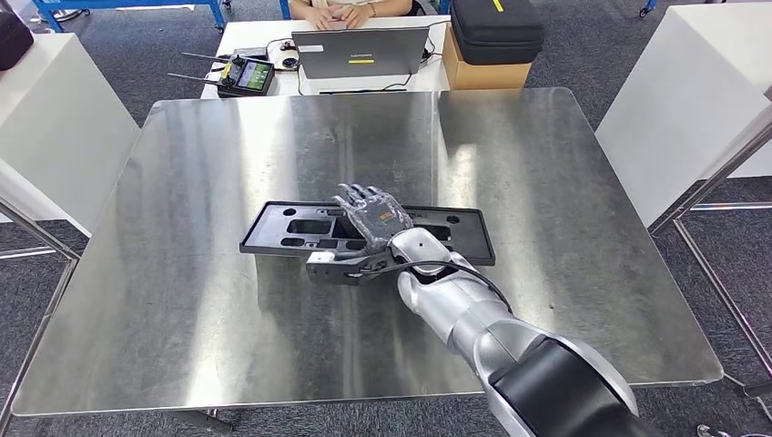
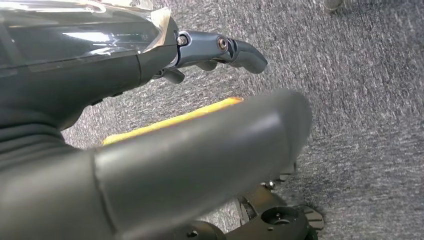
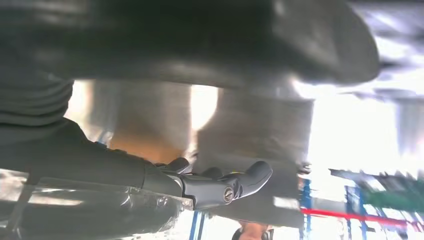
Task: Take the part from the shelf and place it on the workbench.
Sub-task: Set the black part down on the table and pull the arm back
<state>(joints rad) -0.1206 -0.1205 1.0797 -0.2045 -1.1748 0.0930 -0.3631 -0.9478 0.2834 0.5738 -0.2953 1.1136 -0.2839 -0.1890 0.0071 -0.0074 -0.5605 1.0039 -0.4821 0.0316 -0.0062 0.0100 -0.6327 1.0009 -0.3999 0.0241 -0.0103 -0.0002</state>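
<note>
The silver right arm reaches in from the lower edge of the head view across the steel desk (image 1: pixel 182 319). Its right robot hand (image 1: pixel 373 220) lies over the middle of the part (image 1: pixel 282 228), a flat black panel with cut-outs that lies flat on the desk near its centre. The fingers are spread and stretched forward above the panel with nothing between them; whether they touch it cannot be told. A small grey bracket with a cable sits at the wrist, just at the panel's near edge.

In the left wrist view, the left robot hand (image 2: pixel 220 50) hangs over grey carpet, its dark fingers apart and holding nothing.

Beyond the desk's far edge stands a white table carrying a black remote controller (image 1: pixel 244 75) with antennas and a lit screen, a grey laptop (image 1: pixel 362 52) with a small yellow label too small to read, a cardboard box (image 1: pixel 473 68) and a black case (image 1: pixel 496 27) on top of it. A person's hands (image 1: pixel 344 13) rest behind the laptop. White cabinets flank both sides.
</note>
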